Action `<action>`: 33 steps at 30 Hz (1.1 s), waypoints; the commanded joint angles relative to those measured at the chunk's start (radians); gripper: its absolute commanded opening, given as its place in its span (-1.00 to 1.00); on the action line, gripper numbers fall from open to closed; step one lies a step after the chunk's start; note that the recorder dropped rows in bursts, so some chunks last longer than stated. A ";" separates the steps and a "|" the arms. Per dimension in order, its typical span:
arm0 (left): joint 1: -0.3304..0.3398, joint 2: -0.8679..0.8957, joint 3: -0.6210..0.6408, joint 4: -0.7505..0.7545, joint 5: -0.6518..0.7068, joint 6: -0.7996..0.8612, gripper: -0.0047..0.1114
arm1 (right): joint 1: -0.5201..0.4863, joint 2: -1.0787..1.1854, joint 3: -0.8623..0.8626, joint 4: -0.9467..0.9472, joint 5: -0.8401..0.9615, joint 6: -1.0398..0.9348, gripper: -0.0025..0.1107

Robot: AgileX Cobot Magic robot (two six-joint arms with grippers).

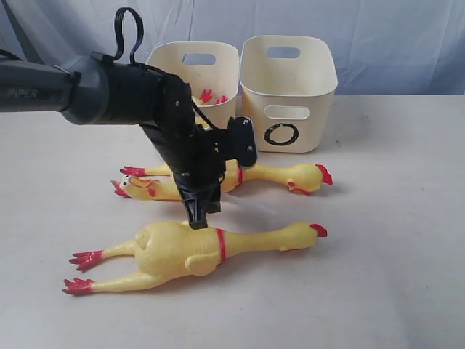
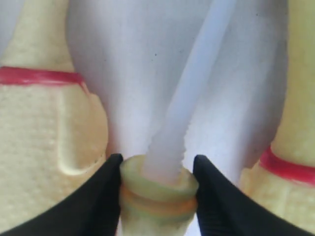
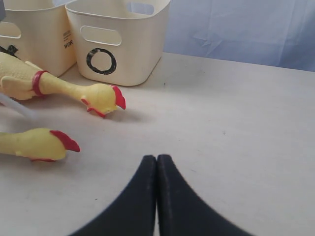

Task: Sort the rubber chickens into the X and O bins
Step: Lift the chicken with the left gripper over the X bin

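Note:
Two long rubber chickens lie on the table, the near one (image 1: 189,247) (image 3: 39,143) and the far one (image 1: 283,174) (image 3: 98,98). A smaller chicken (image 1: 142,187) lies against the far one. Red chicken feet (image 1: 207,96) stick up inside the left bin (image 1: 211,65), whose mark the arm hides. The O bin (image 1: 290,94) (image 3: 118,44) stands to its right. My left gripper (image 1: 200,218) (image 2: 157,162) points down between the long chickens, its jaws pressed on both sides of the smaller chicken's pale cream end with an orange ring (image 2: 156,189) and a clear rod (image 2: 182,113). My right gripper (image 3: 157,158) is shut and empty over bare table.
A blue-grey cloth backdrop (image 1: 392,36) hangs behind the bins. The left arm's dark body (image 1: 123,91) reaches in from the left edge and crosses in front of the left bin. Bare table (image 1: 392,240) stretches to the right of the chickens.

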 commanded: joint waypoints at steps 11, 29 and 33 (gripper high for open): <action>-0.001 -0.161 -0.079 0.051 -0.030 -0.253 -0.92 | 0.004 -0.004 0.001 0.000 -0.013 -0.001 -0.97; -0.001 -0.269 -0.079 -0.152 -0.703 -0.342 -0.92 | 0.004 -0.004 0.001 0.000 -0.013 -0.001 -0.97; -0.001 -0.226 -0.079 -0.166 -0.847 -0.354 -0.92 | 0.004 -0.004 0.001 0.000 -0.013 -0.001 -0.97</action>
